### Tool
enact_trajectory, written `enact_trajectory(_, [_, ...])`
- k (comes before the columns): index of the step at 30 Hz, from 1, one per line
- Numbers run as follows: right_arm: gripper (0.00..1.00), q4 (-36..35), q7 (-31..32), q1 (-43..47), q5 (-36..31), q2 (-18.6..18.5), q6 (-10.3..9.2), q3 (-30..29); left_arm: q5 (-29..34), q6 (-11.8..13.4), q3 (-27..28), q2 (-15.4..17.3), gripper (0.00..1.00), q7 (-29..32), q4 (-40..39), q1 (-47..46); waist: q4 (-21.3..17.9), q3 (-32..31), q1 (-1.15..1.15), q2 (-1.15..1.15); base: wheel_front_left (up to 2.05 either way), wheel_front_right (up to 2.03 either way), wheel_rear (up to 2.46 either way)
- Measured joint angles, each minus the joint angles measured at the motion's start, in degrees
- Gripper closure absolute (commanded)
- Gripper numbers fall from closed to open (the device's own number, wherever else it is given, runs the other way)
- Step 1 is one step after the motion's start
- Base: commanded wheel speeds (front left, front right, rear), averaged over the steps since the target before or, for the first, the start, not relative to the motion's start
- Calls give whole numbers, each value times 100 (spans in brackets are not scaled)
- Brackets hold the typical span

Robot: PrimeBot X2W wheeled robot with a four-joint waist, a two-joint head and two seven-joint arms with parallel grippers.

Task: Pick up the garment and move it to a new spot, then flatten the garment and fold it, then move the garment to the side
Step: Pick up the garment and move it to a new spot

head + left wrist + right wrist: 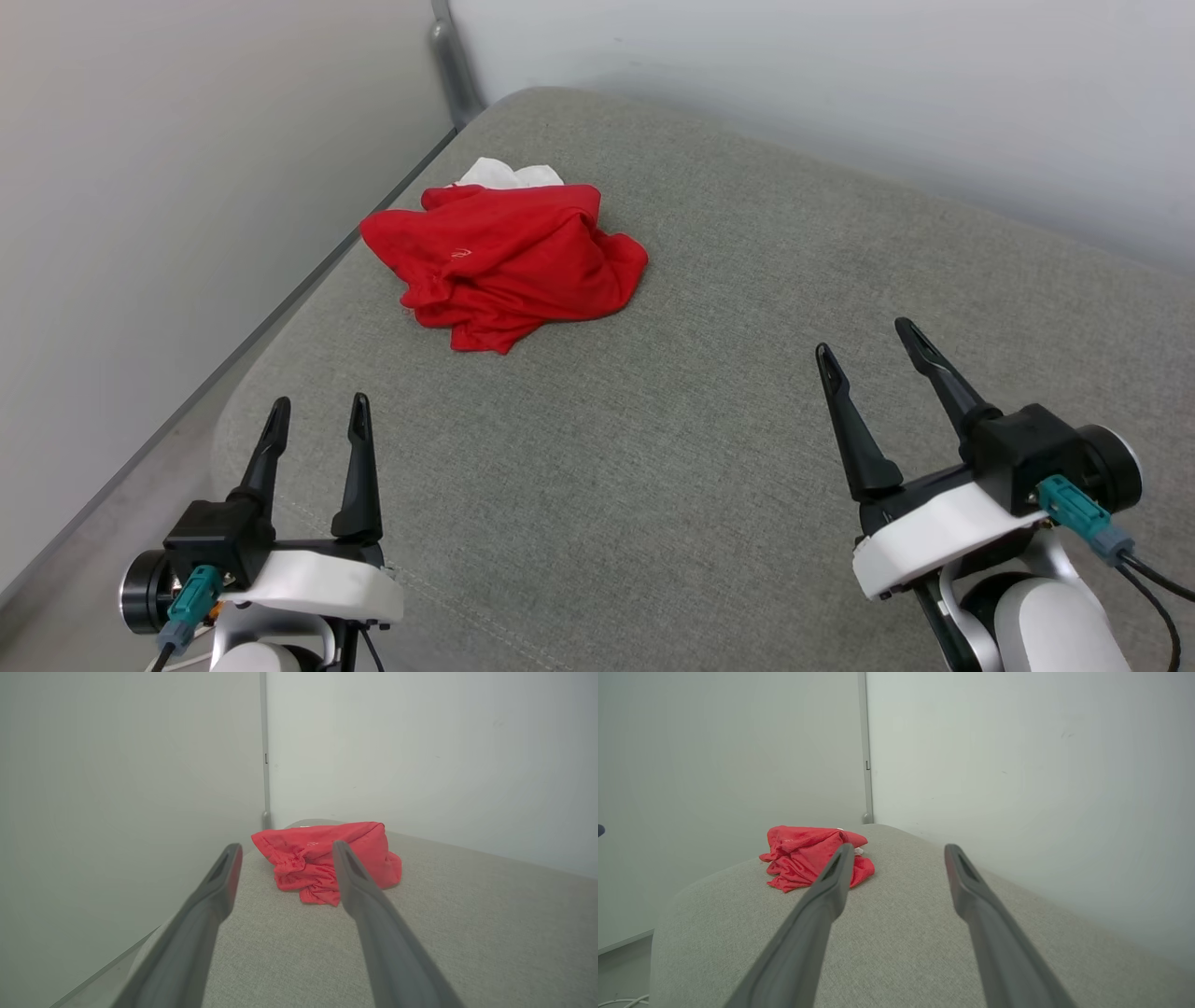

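Left end effector [319, 403]: spread to full width, empty, nearer the garment [504, 266], which lies crumpled at the far left corner of the grey cushion [709, 401]. Descend from above and pinch a raised fold, not the cushion cover. Right end effector [864, 337]: spread wide, empty, well apart. Lettering, neckline and hem are buried; a white patch [509, 174] shows at the rear edge.

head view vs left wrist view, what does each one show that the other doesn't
Head view's own: the right gripper, open, above the cushion, and the teal plugs on both wrists. Left wrist view's own: the corner strip running high up the wall, and the garment seen side-on as a low heap. Shared: the crumpled red garment on the cushion near the wall corner, and the left gripper, open, short of it.
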Motion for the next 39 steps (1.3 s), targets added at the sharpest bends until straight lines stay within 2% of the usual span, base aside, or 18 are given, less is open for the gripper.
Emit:
enact_trajectory(6, [0,49,0,-77,-19,0,0,-35,-80,-9,-4,0,0,0,23,-85,2,117,0,0,0,0,0])
enact_trajectory(11, [0,-176,105,-37,-105,0,0,-323,-88,-123,-153,92,0,0,316,-860,-9,327,0,0,0,0,0])
enact_trajectory(14, [0,-411,235,32,-201,-5,-1,-394,-231,-165,-135,325,0,0,547,-1542,-44,519,0,0,0,0,0])
enact_trajectory(19, [0,-671,327,-102,-331,0,0,-377,-548,-191,21,1007,0,158,1050,-2670,-381,935,0,0,0,0,0])
enact_trajectory(23, [0,-739,294,-271,-330,-2,0,-413,-904,-199,-141,1647,0,832,1472,-3421,-764,1313,1,0,0,0,0])
enact_trajectory(27, [0,-692,165,-429,-268,-1,0,-438,-1501,-202,-643,2248,0,1907,1963,-3836,-1167,1671,1,0,0,0,0])
enact_trajectory(28, [0,-692,165,-429,-268,-1,0,-438,-1501,-202,-643,2248,0,1907,1963,-3836,-1167,1671,1,0,0,0,0])
enact_trajectory(29, [0,-646,91,-510,-214,-4,-1,-433,-1858,-208,-875,2517,0,2413,2193,-3997,-1349,1841,1,0,0,0,0])
enact_trajectory(30, [0,-646,91,-510,-214,-4,-1,-433,-1858,-208,-875,2517,0,2413,2193,-3997,-1349,1841,1,0,0,0,0])
enact_trajectory(31, [0,-587,41,-589,-172,-3,-1,-405,-2172,-208,-1076,2762,0,2918,2474,-4086,-1528,1995,1,0,0,0,0])
enact_trajectory(39, [0,-433,-129,-804,-60,-3,0,-338,-3036,-208,-1418,3242,0,4202,3633,-4197,-2101,2490,1,0,0,0,0])
